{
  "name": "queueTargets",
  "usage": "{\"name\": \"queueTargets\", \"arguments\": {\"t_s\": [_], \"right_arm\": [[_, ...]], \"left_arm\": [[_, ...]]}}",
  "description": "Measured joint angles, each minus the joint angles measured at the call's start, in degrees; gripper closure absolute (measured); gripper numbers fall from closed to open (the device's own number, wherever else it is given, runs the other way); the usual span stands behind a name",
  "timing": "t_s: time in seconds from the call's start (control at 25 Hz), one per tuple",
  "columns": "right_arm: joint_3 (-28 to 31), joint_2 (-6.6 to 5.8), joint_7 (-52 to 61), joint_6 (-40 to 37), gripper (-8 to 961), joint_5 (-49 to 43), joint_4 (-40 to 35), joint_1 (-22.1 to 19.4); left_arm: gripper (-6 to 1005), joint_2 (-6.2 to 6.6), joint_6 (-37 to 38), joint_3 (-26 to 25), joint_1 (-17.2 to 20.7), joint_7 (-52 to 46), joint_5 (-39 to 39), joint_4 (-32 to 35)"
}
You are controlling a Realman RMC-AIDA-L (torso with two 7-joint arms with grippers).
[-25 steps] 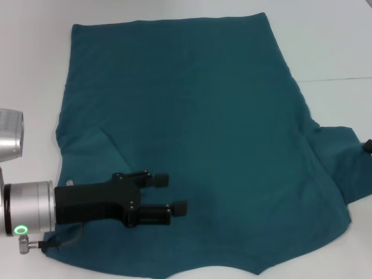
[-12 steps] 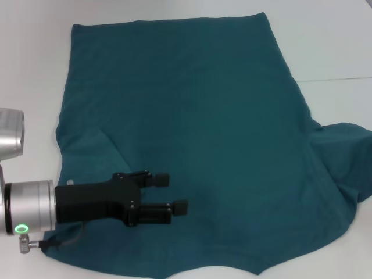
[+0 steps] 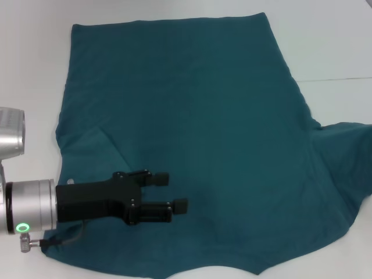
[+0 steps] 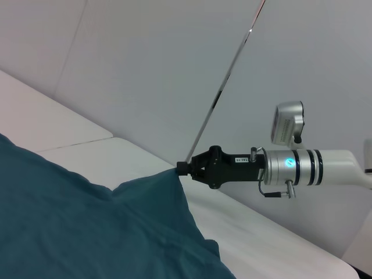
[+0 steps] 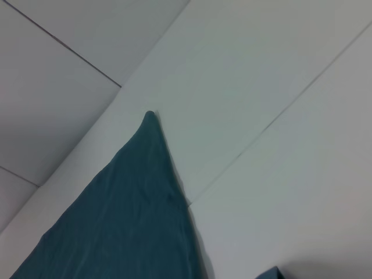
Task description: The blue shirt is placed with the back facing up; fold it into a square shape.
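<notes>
Right gripper (image 4: 185, 168), seemingly pinching the blue shirt's (image 3: 192, 128) right sleeve (image 3: 343, 145), lifts it; left gripper (image 3: 174, 193) hovers spread over the opposite side.

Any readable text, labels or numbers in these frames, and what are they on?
None can be read.
A small white label on the right gripper, seen from the left wrist: too small to read.
The blue shirt: plain side up, no lettering showing.
The left gripper: no markings visible.

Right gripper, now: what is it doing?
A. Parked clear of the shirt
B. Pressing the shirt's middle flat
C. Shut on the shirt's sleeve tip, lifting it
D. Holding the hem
C: in the left wrist view the right gripper pinches the peaked sleeve tip of the blue shirt, raised off the table.
</notes>
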Motion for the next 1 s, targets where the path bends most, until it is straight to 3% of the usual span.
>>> {"name": "queueTargets", "arguments": {"t_s": [0.76, 1.0], "right_arm": [[-0.16, -0.90, -0.41, 0.38, 949, -0.42, 0.00, 1.11], [-0.10, -0.89, -2.39, -3.21, 949, 1.00, 0.08, 1.28]], "left_arm": [[101, 0.00, -0.09, 0.00, 0.02, -0.15, -0.13, -0.08], [102, 0.00, -0.43, 0.00, 0.02, -0.18, -0.15, -0.08]]}}
